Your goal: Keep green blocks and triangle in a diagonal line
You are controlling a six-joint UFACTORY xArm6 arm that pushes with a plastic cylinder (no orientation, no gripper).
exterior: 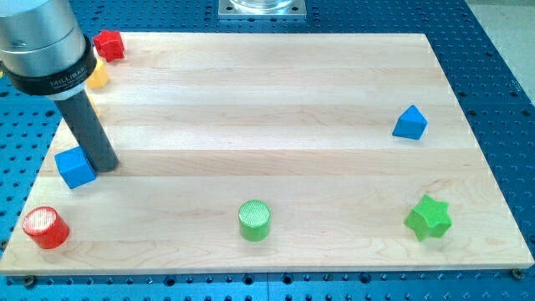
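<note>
Pale wooden board point(276, 92) on blue perforated table point(501, 67) (holes throughout).

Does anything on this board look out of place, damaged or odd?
Nothing stands out. Every block sits flat on the wooden board; two yellow blocks are partly hidden behind the arm. My tip rests beside the blue cube.

Wooden board point(276, 100) with red point(109, 44), yellow point(98, 76), blue point(74, 167), green blocks point(254, 220).
</note>
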